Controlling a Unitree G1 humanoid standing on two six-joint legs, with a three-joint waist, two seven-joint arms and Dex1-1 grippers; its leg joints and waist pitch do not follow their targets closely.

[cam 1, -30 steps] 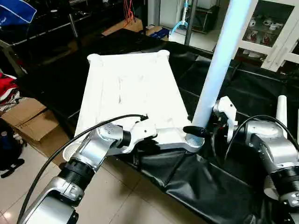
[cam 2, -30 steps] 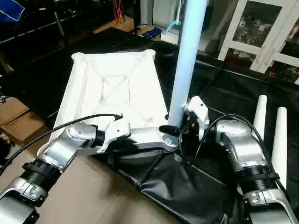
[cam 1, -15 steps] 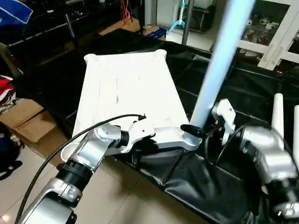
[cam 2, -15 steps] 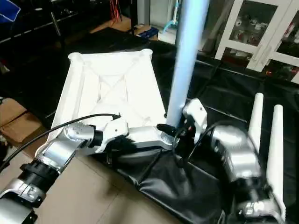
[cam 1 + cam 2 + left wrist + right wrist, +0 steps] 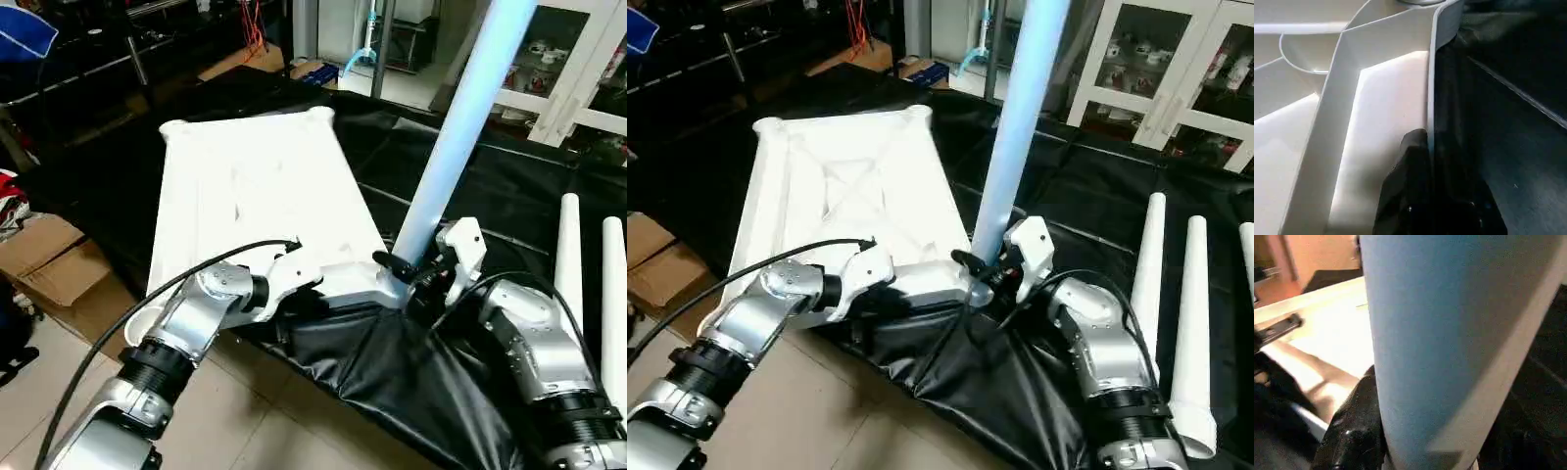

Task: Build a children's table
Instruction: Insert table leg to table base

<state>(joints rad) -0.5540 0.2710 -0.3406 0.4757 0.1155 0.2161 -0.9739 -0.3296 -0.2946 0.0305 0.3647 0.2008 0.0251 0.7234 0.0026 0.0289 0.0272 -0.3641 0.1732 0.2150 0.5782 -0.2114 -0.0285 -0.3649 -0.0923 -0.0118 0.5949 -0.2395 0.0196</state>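
The children's table top (image 5: 265, 186) lies upside down on a black cloth, its X ribs and round corner sockets facing up. My left gripper (image 5: 297, 260) is shut on the top's near rim (image 5: 1431, 98), with a black finger (image 5: 1409, 186) on the inner side. A long white leg (image 5: 453, 147) stands upright in the near right corner socket. My right gripper (image 5: 404, 270) is shut around that leg's base, and a black finger (image 5: 1354, 431) presses against the tube (image 5: 1449, 333). Three spare legs (image 5: 1146, 264) (image 5: 1189, 323) lie on the cloth at the right.
The black cloth (image 5: 411, 392) hangs over the near edge below the grippers. A white glass-door cabinet (image 5: 1156, 78) stands at the back right. A cardboard box (image 5: 49, 255) sits on the tiled floor at the left. Dark clutter and cables fill the back left.
The whole picture has shifted with the head camera. My right forearm has swung while staying at the leg's base. Both grips are unchanged.
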